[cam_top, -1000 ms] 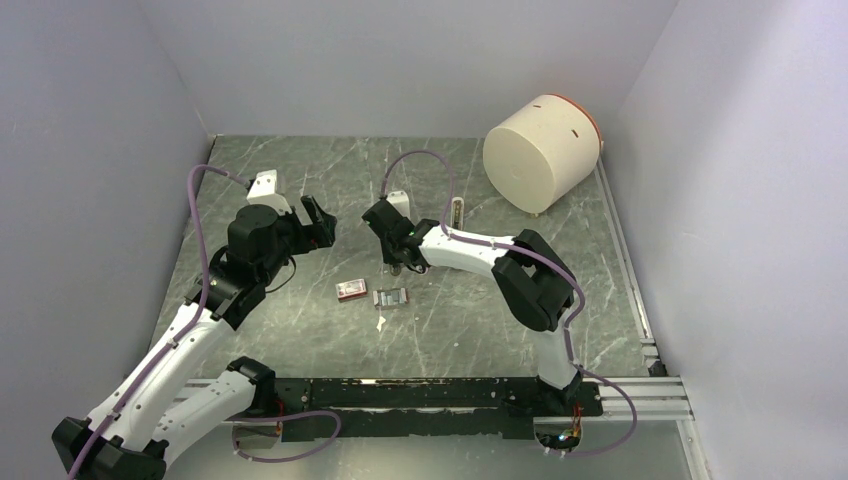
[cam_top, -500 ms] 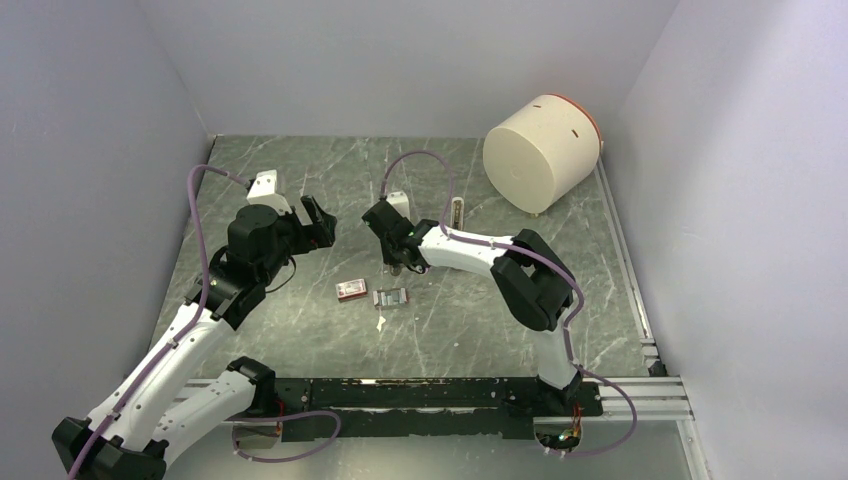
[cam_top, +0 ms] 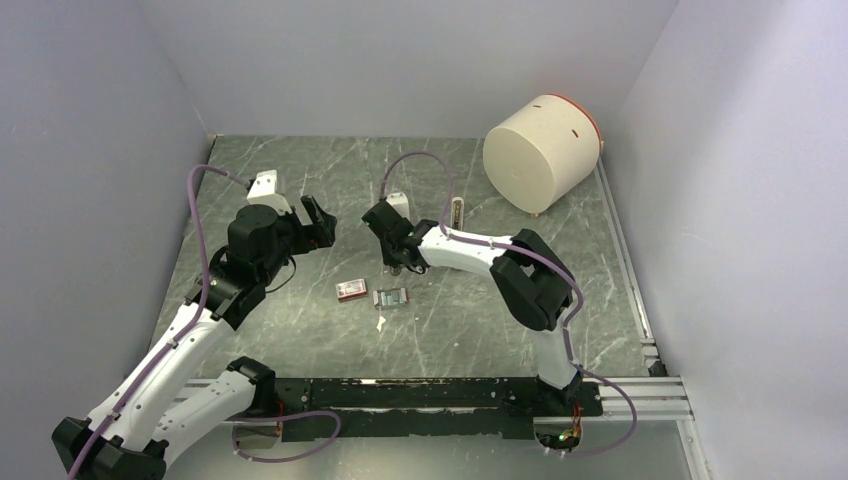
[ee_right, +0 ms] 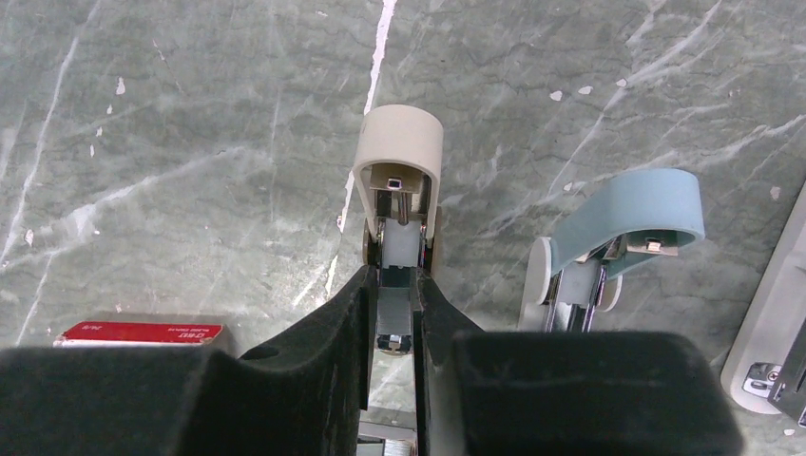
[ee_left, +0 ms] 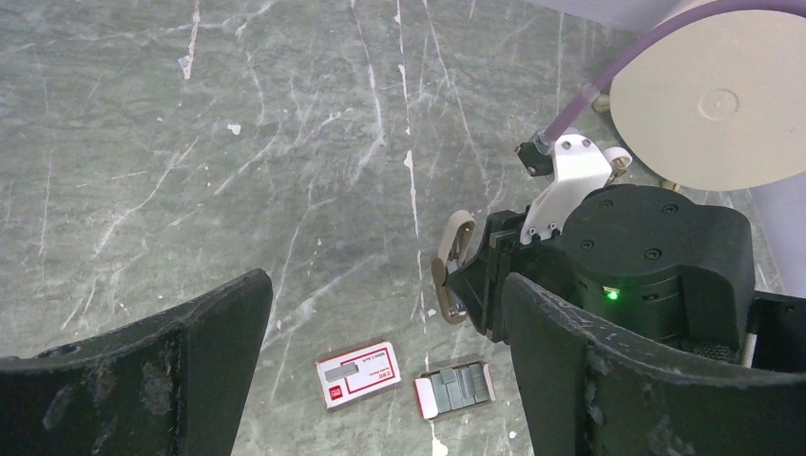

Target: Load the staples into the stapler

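hidden: stapler [ee_right: 399, 142] base, inside right claw [ee_right: 394, 318] clamped on it | left claw [ee_left: 385, 285] apart | staples [ee_left: 454, 389]: grey strips, red end

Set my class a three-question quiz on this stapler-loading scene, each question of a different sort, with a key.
1. Fill in: in the top view, the red box lies on the table just to the ___ of the staples.
2. True or false: the left gripper is shut on the staples.
3. What is the right gripper clamped on?
A. the beige stapler
B. the blue stapler
C. the red box
Key: 1 left; 2 false, it is open and holds nothing; 3 A.
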You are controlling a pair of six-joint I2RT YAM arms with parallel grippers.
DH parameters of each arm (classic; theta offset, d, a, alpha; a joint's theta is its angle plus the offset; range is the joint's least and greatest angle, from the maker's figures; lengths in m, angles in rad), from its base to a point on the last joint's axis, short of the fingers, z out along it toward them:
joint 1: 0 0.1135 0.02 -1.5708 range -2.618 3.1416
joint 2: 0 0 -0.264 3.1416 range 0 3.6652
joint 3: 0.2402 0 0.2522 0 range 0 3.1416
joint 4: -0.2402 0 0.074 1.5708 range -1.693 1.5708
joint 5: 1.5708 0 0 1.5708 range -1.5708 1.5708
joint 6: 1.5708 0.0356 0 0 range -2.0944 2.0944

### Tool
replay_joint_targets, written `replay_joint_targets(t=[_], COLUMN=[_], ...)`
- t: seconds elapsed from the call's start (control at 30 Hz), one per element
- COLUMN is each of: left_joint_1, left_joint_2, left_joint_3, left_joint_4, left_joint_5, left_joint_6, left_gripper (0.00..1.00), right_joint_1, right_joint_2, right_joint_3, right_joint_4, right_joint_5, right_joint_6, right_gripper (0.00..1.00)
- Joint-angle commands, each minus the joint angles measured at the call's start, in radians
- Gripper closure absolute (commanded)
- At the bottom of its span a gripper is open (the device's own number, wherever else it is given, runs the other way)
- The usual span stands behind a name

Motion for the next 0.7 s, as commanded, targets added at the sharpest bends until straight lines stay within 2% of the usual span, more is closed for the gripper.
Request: replay_joint_targets(t=[0.0, 0.67], left_joint_1=[0.004, 0.004], left_joint_2=[-0.002, -0.006], left_joint_3=[-0.001, -0.002], left_joint_4=[0.007, 0.004], left_joint_5=[0.004, 0.004], left_joint_6=[-0.002, -0.002], left_gripper=[0.05, 0.05], right_joint_1=[-0.001, 0.0], right_joint_2=[0.017, 0.011], right_joint_3=[0.016, 0.021], right_joint_4=[-0.021, -0.057], right_joint_5=[0.01, 0.04], right_joint_6=[-0.005, 0.032], right_gripper=[0.79, 0.77])
